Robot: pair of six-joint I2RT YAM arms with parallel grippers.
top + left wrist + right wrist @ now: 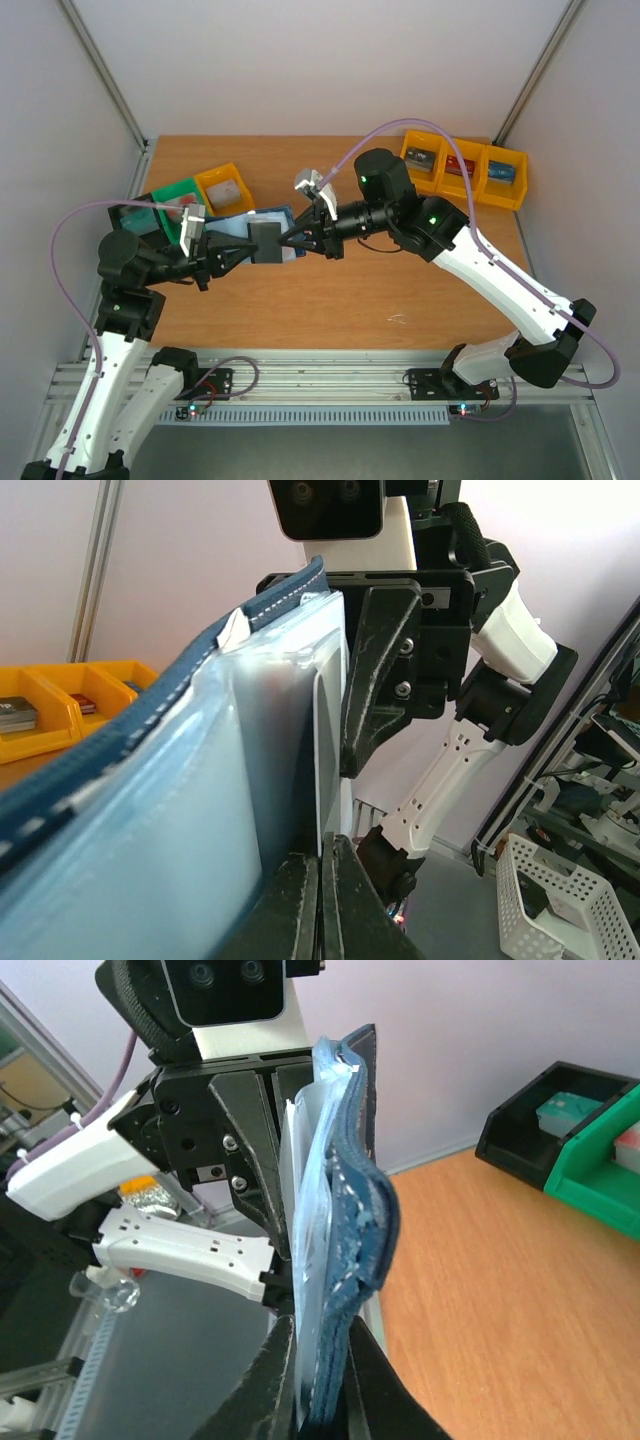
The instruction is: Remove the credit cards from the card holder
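While my left gripper and right gripper both clamp the card holder aloft, I judge next: draw a pale card free.

The orange-brown wooden table is carrying plastic bins along its far edge. A row of three yellow bins is sitting at the far right corner, each holding small dark items. At the far left, a single yellow bin is standing just beside a green bin, with a black bin lying next to that. A faint pale scuff is showing near the front edge.
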